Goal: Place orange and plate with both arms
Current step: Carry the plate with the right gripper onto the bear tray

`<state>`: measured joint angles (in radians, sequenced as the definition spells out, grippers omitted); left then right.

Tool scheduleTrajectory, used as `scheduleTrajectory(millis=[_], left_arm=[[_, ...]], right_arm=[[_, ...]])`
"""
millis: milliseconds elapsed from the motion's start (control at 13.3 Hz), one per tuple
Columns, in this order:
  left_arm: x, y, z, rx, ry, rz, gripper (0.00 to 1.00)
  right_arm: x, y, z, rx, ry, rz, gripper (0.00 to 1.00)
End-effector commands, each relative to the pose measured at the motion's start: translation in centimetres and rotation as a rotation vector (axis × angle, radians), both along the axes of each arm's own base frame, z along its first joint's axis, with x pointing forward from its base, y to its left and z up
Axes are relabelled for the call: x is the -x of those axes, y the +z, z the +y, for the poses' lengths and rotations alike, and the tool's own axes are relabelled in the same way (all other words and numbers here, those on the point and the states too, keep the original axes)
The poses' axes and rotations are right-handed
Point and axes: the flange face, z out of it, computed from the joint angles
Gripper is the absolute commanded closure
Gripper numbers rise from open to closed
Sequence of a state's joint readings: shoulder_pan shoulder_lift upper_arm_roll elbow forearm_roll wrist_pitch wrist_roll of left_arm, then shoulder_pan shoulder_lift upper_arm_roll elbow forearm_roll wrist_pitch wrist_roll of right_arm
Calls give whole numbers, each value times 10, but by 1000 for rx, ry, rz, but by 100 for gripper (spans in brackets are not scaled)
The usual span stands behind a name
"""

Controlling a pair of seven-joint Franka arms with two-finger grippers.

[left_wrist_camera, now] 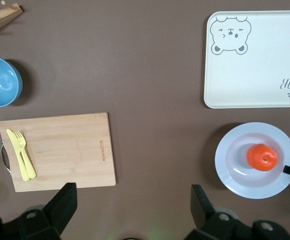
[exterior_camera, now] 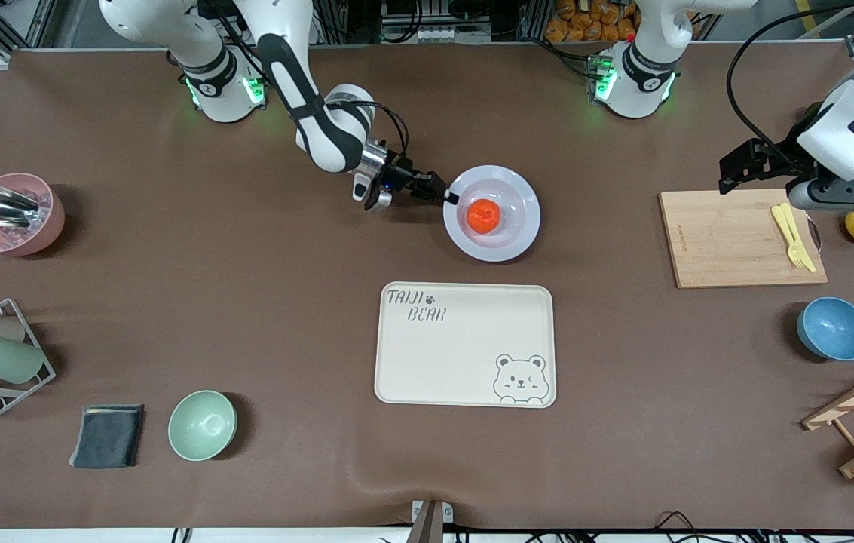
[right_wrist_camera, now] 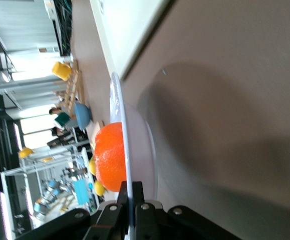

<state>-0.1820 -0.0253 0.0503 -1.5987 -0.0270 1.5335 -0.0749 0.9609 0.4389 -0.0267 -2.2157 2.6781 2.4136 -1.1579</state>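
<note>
Right wrist view alone shows right gripper [right_wrist_camera: 129, 192] pinching plate [right_wrist_camera: 118, 107] rim; left gripper [left_wrist_camera: 134, 210] wide

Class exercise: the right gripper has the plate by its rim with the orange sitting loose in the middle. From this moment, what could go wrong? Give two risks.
1. The right gripper pinches only the thin rim of the plate; lifted from one edge, the plate may tilt or slip out.
2. The orange lies loose in the plate's centre, so a tilt or jerk could roll it off onto the table.

The left gripper waits open above the table, giving no support.
</note>
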Motion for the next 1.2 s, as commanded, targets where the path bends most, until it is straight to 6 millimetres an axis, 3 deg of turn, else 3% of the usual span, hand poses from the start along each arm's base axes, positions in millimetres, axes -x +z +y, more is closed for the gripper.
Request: scheduleTrajectory(millis=[0,301,451,602,752,977,1128], left_arm=[[6,12,7,9,4,-7,0],[5,13,15,5,24,-3,0],[5,13,15,5,21,-3,0],[5,12,13,5,18,0,0],[4,11,11,9,11,1,0],[4,10,11,9,4,2,0],[4,10,7,4,-1,3,0]], right_arm=[[-12,28,-2,-89,-203,35,100],[-93,56,-7,-68,-302,-4,100],[-138,55,-11,-36,-337,-29,100],[-168,38,-24,3,-333,-59,100],[-186,18,-35,31,-335,-68,100],[-206,-11,-32,46,-336,-77,100],[-212,-21,-27,46,-333,-82,100]])
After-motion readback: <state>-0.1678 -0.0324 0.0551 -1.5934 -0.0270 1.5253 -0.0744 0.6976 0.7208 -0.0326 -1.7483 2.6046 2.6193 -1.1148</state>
